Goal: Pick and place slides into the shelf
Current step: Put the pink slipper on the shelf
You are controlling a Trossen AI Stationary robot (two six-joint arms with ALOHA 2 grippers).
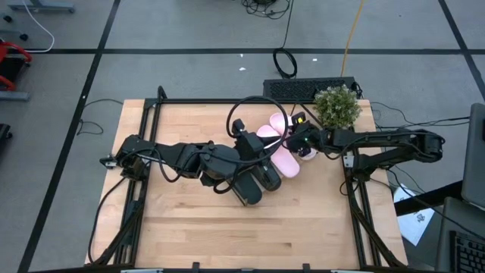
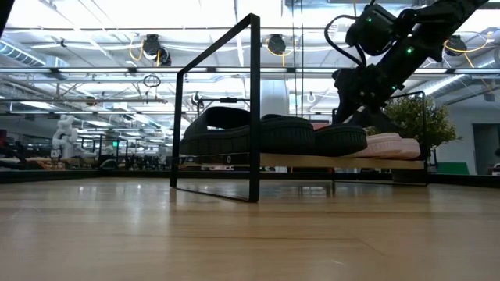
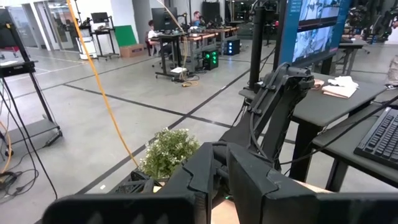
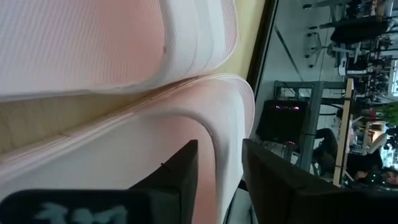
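Four slides lie side by side on the shelf's board (image 2: 297, 161), inside its thin black frame (image 2: 255, 101). The two black ones (image 1: 246, 188) (image 1: 269, 178) lie nearer the front edge, the two pink ones (image 1: 285, 162) (image 1: 269, 131) farther back. My right gripper (image 1: 295, 145) reaches in from the right and comes down on the farther pink slide. It is not yet shut on that slide. My left gripper (image 1: 244, 144) is raised above the shelf, shut and empty. It points level toward the right arm (image 3: 280, 93). My right gripper holds its two fingers apart at the pink slide's strap. It slants down from the right. The slide rests flat on the shelf board beside the other pink slide (image 4: 93, 37).
A small potted plant (image 1: 337, 106) stands at the table's far right corner. A keyboard (image 1: 311, 89) lies just beyond the far edge. Black frame rails run along the table's left (image 1: 140, 189) and right (image 1: 356, 205) sides. Bare tabletop lies toward the near edge (image 1: 227, 235).
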